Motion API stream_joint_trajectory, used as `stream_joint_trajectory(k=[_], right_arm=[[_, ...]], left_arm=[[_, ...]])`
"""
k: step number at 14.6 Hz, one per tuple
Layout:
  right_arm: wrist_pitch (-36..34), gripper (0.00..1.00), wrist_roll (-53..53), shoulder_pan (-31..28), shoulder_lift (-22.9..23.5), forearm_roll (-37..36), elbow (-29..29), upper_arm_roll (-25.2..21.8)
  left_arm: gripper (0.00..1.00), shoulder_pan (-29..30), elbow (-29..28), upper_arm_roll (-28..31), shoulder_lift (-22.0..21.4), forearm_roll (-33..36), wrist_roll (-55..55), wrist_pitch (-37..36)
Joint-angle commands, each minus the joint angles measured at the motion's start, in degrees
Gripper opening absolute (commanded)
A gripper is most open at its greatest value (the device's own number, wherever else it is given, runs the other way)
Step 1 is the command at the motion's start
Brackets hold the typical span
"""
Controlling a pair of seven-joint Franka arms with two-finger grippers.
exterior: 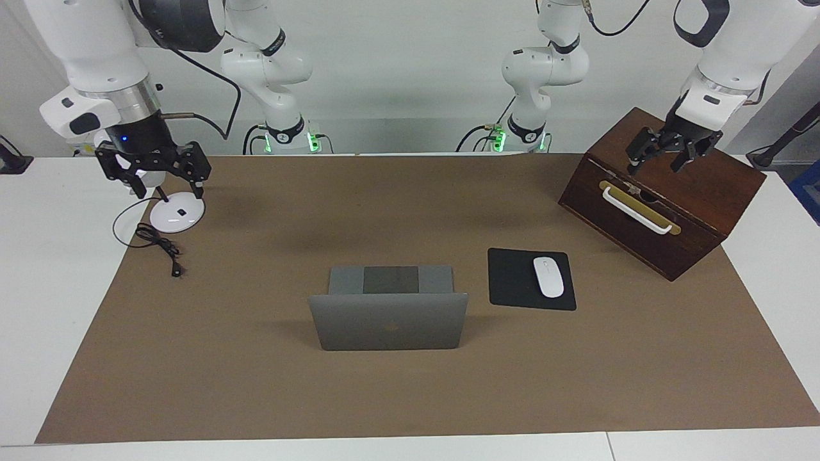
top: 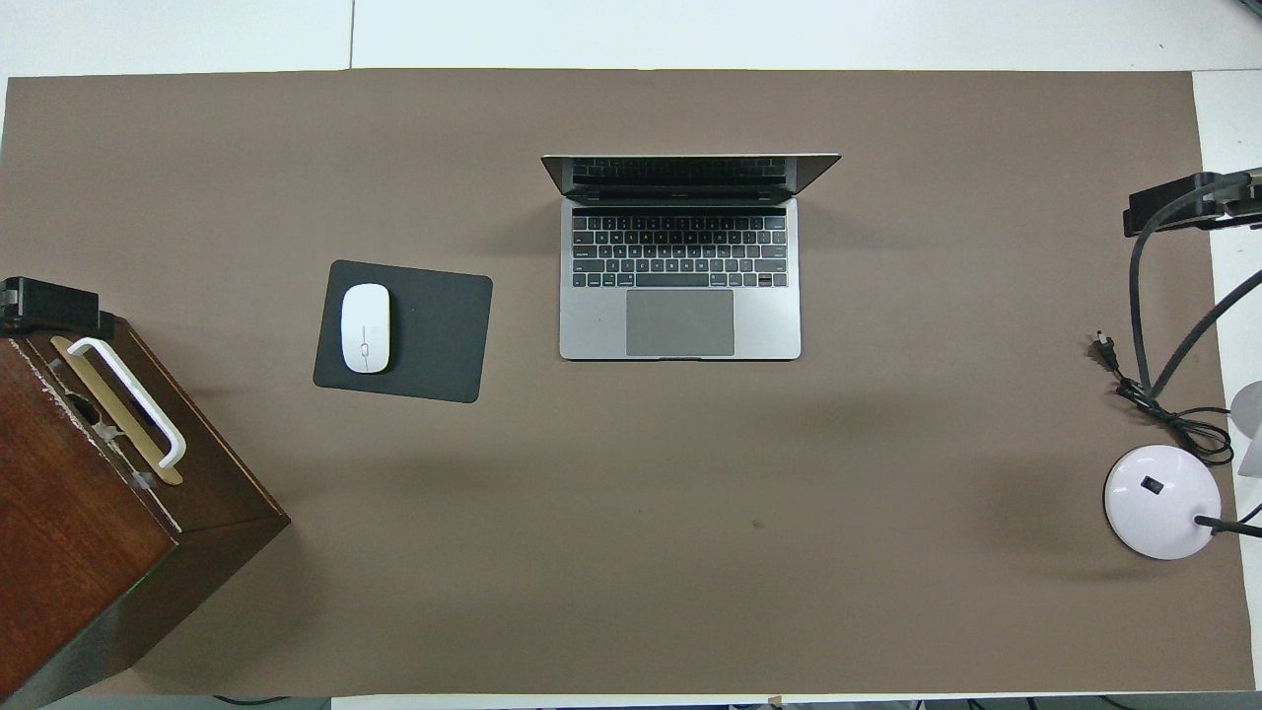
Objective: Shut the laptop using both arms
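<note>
The silver-grey laptop (exterior: 387,320) (top: 680,296) stands open in the middle of the brown mat, lid upright, keyboard and trackpad toward the robots. Both arms hang raised and well apart from it. My right gripper (exterior: 168,186) is open over the mat at the right arm's end of the table. My left gripper (exterior: 653,165) is open over the wooden box at the left arm's end. Neither holds or touches anything.
A black mouse pad (top: 434,335) with a white mouse (top: 365,327) lies beside the laptop toward the left arm's end. A dark wooden box (exterior: 666,198) with a white handle stands near that end. The white desk lamp's base (top: 1161,501) and its cable (exterior: 160,246) are at the right arm's end.
</note>
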Motion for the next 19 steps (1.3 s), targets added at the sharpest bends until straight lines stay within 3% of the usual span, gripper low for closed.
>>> stream_joint_trajectory(k=[1,19], right_arm=[[0.03,1.00,0.86,-0.56,0.76,0.72,1.13,0.27],[0.12,1.00,0.86,-0.65,0.67,0.46,1.13,0.18]], left_arm=[[1.00,0.45,-0.72,-0.40,-0.74,0.86,0.24,0.80],[1.00,1.33,-0.72,-0.40,-1.01,0.86,0.24,0.35]])
